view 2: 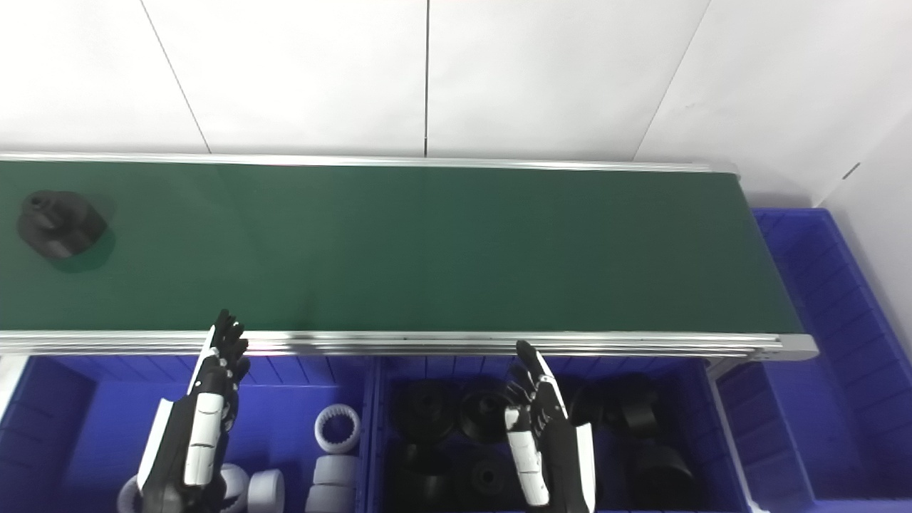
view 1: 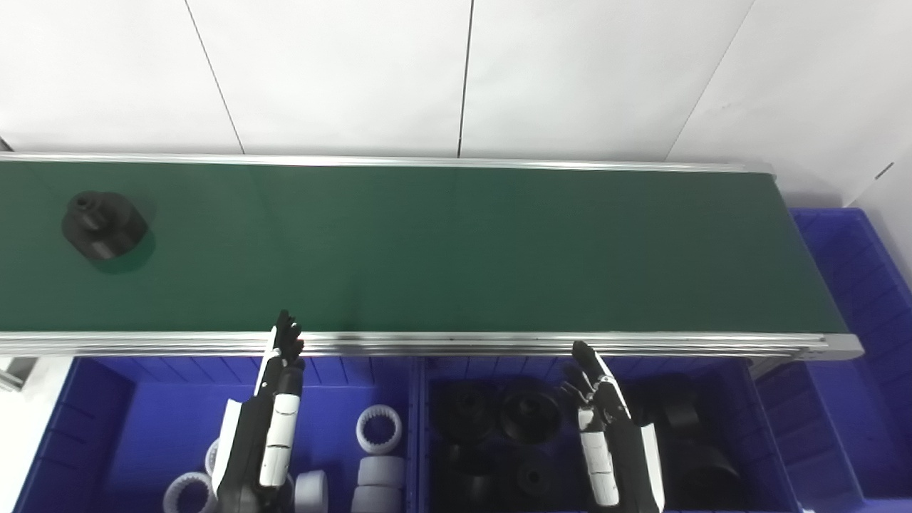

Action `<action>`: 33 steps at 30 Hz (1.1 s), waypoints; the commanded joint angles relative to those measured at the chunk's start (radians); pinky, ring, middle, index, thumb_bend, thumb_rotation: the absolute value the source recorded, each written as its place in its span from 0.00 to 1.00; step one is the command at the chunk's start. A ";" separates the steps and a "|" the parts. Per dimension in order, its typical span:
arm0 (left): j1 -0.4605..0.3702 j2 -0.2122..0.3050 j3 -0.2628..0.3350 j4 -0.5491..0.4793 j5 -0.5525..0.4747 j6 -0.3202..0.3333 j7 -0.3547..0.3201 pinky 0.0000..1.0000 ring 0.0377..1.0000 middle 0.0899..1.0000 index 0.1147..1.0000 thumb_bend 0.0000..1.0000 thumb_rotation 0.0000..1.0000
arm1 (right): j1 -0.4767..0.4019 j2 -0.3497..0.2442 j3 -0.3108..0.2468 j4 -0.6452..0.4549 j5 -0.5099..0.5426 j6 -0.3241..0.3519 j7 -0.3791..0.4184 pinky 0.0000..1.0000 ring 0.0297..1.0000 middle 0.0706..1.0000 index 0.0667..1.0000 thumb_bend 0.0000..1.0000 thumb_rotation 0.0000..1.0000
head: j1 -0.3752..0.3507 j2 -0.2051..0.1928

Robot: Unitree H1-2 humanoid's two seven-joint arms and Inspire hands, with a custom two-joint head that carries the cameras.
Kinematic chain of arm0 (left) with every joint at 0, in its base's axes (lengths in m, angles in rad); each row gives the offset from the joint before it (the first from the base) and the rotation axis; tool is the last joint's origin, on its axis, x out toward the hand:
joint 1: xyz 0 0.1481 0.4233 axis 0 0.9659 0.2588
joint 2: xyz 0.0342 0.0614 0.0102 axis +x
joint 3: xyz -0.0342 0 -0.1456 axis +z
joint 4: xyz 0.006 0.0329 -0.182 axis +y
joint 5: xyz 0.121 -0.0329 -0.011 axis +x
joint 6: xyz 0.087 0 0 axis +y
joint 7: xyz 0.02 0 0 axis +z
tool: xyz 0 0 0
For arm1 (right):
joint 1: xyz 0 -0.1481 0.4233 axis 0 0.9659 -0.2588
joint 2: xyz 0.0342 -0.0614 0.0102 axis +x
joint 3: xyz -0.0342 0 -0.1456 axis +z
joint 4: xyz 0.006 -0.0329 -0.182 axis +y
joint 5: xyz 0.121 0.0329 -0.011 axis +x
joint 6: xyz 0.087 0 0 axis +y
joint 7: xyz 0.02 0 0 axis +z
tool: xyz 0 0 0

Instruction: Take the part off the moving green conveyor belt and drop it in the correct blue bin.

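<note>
Green belt (view 1: 427,242) wide and bare across middle and right; silver rail along near edge, right end reaching over the left part of the side bin (view 1: 855,299). Black part (view 1: 103,224) far left on belt, near far rail, well apart from both hands: round, stepped, small hub on top. Left hand (view 1: 274,406) released, fingers straight, tips at near rail, over bin of white rings (view 1: 107,413). Right hand (view 1: 605,420) released, fingers apart, over bin of black parts (view 1: 755,427).
</note>
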 commanded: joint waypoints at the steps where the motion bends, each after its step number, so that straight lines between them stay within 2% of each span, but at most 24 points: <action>1: -0.005 -0.001 -0.004 -0.032 0.010 -0.002 0.004 1.00 1.00 1.00 1.00 0.50 1.00 | -0.004 0.021 0.016 -0.048 0.004 0.001 0.007 0.84 0.89 0.92 0.89 0.69 0.90 | 0.000 0.000; 10: -0.006 -0.003 -0.003 -0.031 0.001 0.006 0.003 1.00 1.00 1.00 1.00 0.48 1.00 | -0.004 0.015 0.016 -0.049 0.008 0.014 0.012 0.85 0.90 0.93 0.90 0.70 0.90 | 0.000 -0.006; 28: -0.006 -0.006 -0.004 -0.012 -0.012 -0.007 0.007 1.00 0.99 1.00 1.00 0.51 0.99 | -0.002 0.018 0.012 -0.039 0.017 0.010 0.012 0.83 0.89 0.93 0.90 0.70 0.87 | 0.016 -0.031; 33: 0.005 -0.019 -0.017 0.027 0.020 -0.041 0.030 0.99 0.98 1.00 1.00 0.50 0.99 | 0.001 0.001 0.001 -0.008 0.046 -0.010 0.019 0.85 0.90 0.94 0.90 0.71 0.87 | 0.068 -0.108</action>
